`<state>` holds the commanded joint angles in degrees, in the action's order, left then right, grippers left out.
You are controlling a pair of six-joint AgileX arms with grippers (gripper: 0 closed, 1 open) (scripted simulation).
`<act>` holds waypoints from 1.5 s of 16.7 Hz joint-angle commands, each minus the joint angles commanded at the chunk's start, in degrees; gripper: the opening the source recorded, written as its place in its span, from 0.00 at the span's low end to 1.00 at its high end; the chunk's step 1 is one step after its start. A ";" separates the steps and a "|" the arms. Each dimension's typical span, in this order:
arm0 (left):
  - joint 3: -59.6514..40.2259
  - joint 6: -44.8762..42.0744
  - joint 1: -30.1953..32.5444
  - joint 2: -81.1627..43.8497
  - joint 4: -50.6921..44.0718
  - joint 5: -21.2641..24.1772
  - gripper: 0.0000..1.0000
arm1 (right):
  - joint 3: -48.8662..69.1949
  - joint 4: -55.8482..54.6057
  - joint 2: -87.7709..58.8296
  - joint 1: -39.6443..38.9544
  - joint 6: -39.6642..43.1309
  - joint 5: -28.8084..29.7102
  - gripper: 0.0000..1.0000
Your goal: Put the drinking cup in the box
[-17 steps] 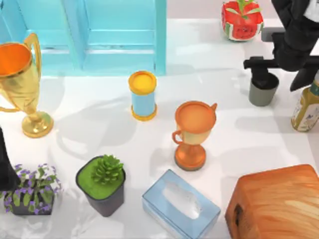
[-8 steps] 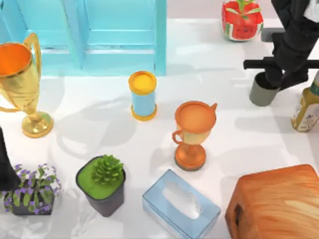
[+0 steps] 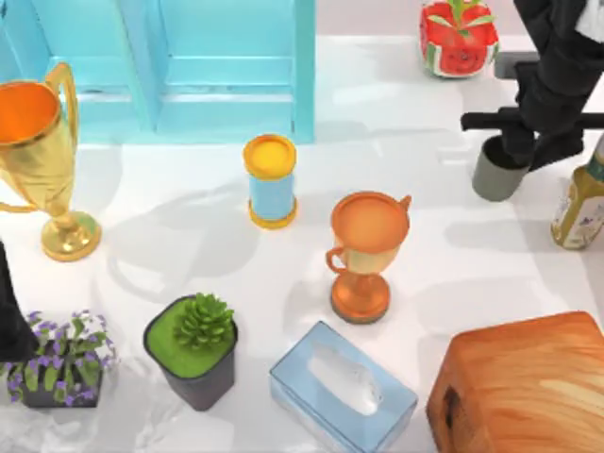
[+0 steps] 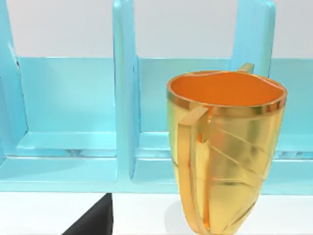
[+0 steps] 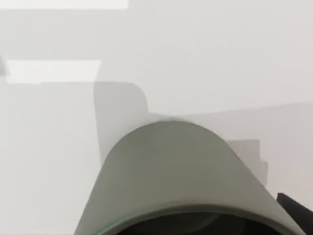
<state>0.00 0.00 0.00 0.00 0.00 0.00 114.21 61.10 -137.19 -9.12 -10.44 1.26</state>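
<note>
White table (image 3: 415,113); right pincer (image 3: 528,146) over drinking cup (image 3: 491,179) beside bottle (image 3: 578,209), grip unclear.

Right end effector (image 3: 528,142) lowered onto drinking cup (image 3: 493,177).

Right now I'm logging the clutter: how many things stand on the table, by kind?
Trophies: 2
Potted plants: 3
Cup: 1
Blue cylinder: 1
Tissue box: 1
Bottle: 1
Wooden box: 1
Total: 10
</note>
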 joint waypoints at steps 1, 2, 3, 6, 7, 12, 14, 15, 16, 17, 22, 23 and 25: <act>0.00 0.00 0.00 0.00 0.00 0.00 1.00 | 0.32 -0.40 0.68 0.42 0.68 -0.53 0.00; 0.00 0.00 0.00 0.00 0.00 0.00 1.00 | 0.81 -1.21 1.95 1.35 1.99 -1.39 0.00; 0.00 0.00 0.00 0.00 0.00 0.00 1.00 | 1.26 -2.22 3.63 2.84 3.83 -2.38 0.00; 0.00 0.00 0.00 0.00 0.00 0.00 1.00 | 1.02 -3.43 10.31 10.45 11.92 -4.91 0.00; 0.00 0.00 0.00 0.00 0.00 0.00 1.00 | -0.03 -2.69 12.82 13.66 15.24 -5.37 0.00; 0.00 0.00 0.00 0.00 0.00 0.00 1.00 | -11.10 7.21 25.03 30.56 31.45 -4.33 0.00; 0.00 0.00 0.00 0.00 0.00 0.00 1.00 | -15.30 11.37 29.30 35.75 36.10 -3.03 0.00; 0.00 0.00 0.00 0.00 0.00 0.00 1.00 | -16.89 13.02 31.18 37.58 37.89 -2.42 0.00; 0.00 0.00 0.00 0.00 0.00 0.00 1.00 | -18.04 14.21 32.53 38.81 39.22 -1.94 0.00; 0.00 0.00 0.00 0.00 0.00 0.00 1.00 | -18.70 14.88 33.29 39.47 39.98 -1.64 0.00; 0.00 0.00 0.00 0.00 0.00 0.00 1.00 | -18.88 14.71 33.23 39.35 40.01 -1.60 0.00; 0.00 0.00 0.00 0.00 0.00 0.00 1.00 | -19.67 13.92 33.23 39.27 39.92 -1.59 0.00; 0.00 0.00 0.00 0.00 0.00 0.00 1.00 | -22.94 10.64 33.31 38.97 39.59 -1.56 0.00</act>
<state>0.00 0.00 0.00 0.00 0.00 0.00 91.27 71.74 -103.88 29.85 29.15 -0.30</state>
